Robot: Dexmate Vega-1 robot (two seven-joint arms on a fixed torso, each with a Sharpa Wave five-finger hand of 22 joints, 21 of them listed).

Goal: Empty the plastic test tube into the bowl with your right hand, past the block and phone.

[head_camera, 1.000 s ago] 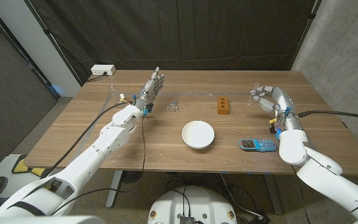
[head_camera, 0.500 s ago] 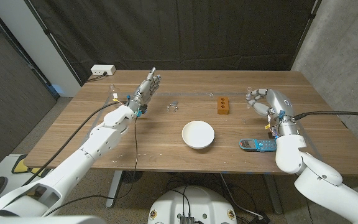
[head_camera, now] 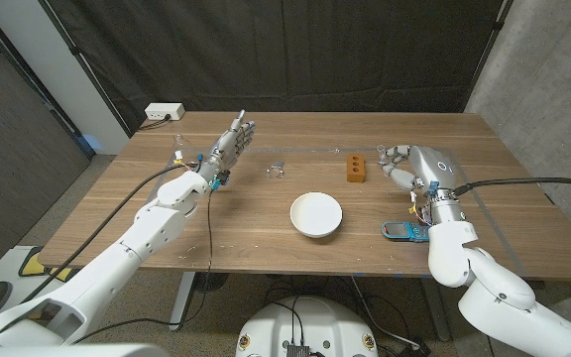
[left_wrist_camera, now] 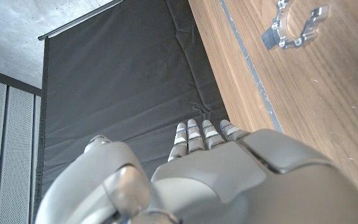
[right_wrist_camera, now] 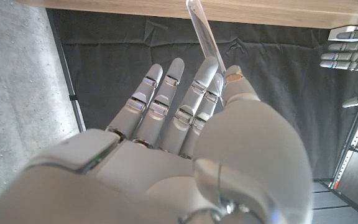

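Two arms reach over the wooden table [head_camera: 523, 213], and the white bowl [head_camera: 315, 214] near its middle serves as the landmark. Well to the left of the bowl and farther back, the left hand [head_camera: 232, 145] is raised off the tabletop, its fingers [left_wrist_camera: 205, 132] straight and side by side, holding nothing. Just behind the bowl and slightly left lies a small clear plastic holder [head_camera: 276, 169]; the left wrist view shows it on the wood as well [left_wrist_camera: 294, 26]. Behind the bowl to the right stands the orange-brown block [head_camera: 355, 169], holes in its top. Right of the bowl and a little nearer the front edge lies the blue phone [head_camera: 405, 231], partly covered by the right forearm. Farther right and back from the bowl, just beyond the block, the right hand [head_camera: 405, 167] is lifted, and it holds the plastic test tube [right_wrist_camera: 205, 38]; in the right wrist view the clear tube is pinched between thumb and fingers [right_wrist_camera: 166, 87], jutting out past the fingertips. Whether anything is in the tube cannot be told.
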